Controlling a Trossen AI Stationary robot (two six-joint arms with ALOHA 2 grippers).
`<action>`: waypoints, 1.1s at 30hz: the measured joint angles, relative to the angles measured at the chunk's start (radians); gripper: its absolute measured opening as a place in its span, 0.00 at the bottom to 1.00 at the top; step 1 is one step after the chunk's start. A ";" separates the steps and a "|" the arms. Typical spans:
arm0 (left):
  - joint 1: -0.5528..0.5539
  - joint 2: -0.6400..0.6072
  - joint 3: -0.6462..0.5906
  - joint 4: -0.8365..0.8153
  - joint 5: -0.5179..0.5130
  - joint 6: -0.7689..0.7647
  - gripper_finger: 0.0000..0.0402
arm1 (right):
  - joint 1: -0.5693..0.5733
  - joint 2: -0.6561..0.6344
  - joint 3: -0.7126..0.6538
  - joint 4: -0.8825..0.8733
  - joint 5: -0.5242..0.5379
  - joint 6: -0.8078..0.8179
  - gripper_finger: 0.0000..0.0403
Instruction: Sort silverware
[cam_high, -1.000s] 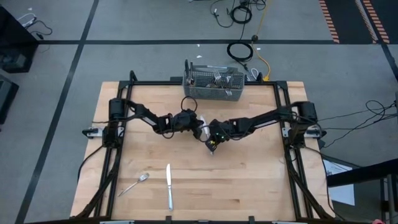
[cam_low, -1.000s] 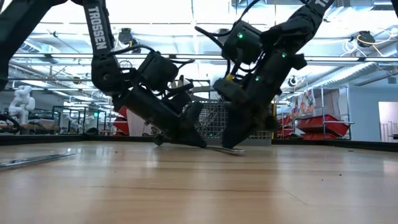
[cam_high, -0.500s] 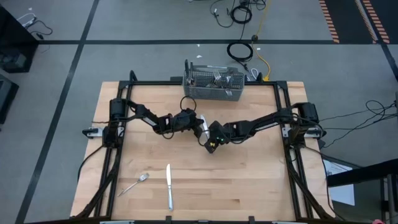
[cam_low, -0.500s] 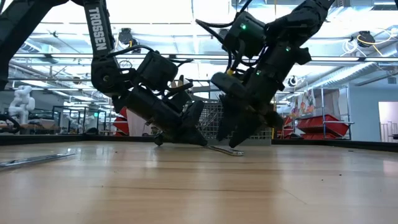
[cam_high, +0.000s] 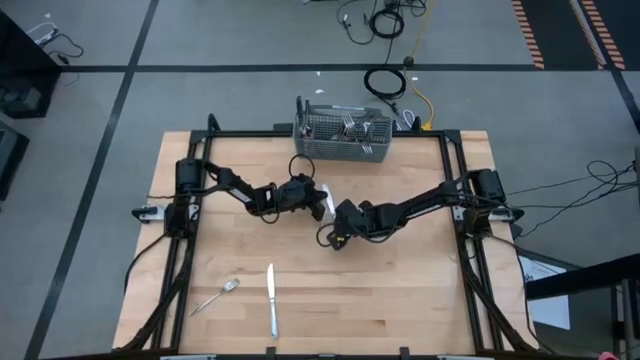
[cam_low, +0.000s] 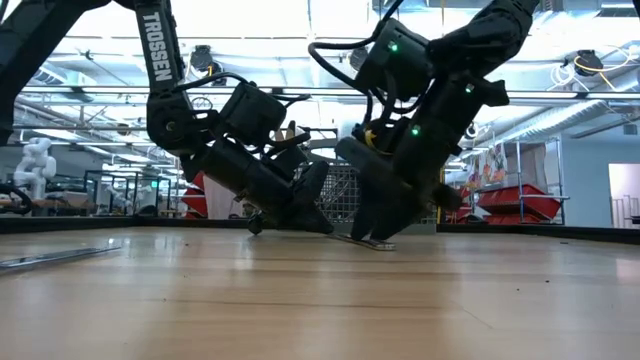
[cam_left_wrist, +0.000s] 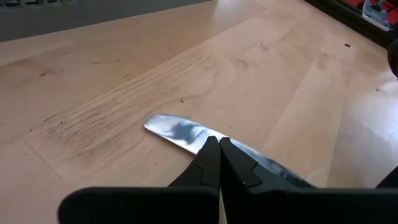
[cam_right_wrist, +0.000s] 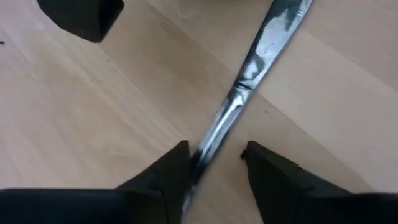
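High view: 2 knives (cam_high: 271, 301), 1 fork (cam_high: 216, 297); left claw (cam_high: 322, 204) pinched shut, right claw (cam_high: 336, 240) parted.

You see a slim, glossy, mirror-smooth silver metal table knife (cam_left_wrist: 186, 134) on the pale, matt, finely grained wooden table (cam_left_wrist: 93, 74), between matt black gripper fingers (cam_right_wrist: 168, 171)

high: straight down | low: table-level | wrists: close, sharing one table knife (cam_left_wrist: 186, 134)
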 joint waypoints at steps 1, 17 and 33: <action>0.000 0.000 0.000 0.001 0.000 0.000 0.00 | 0.002 0.000 0.000 -0.010 0.001 -0.001 0.33; 0.001 -0.214 0.018 -0.069 0.050 0.025 0.03 | -0.004 -0.051 -0.004 -0.102 0.006 0.006 0.01; 0.121 -0.418 0.019 -0.389 0.266 0.577 0.04 | 0.002 -0.148 -0.015 -0.237 0.096 -0.082 0.00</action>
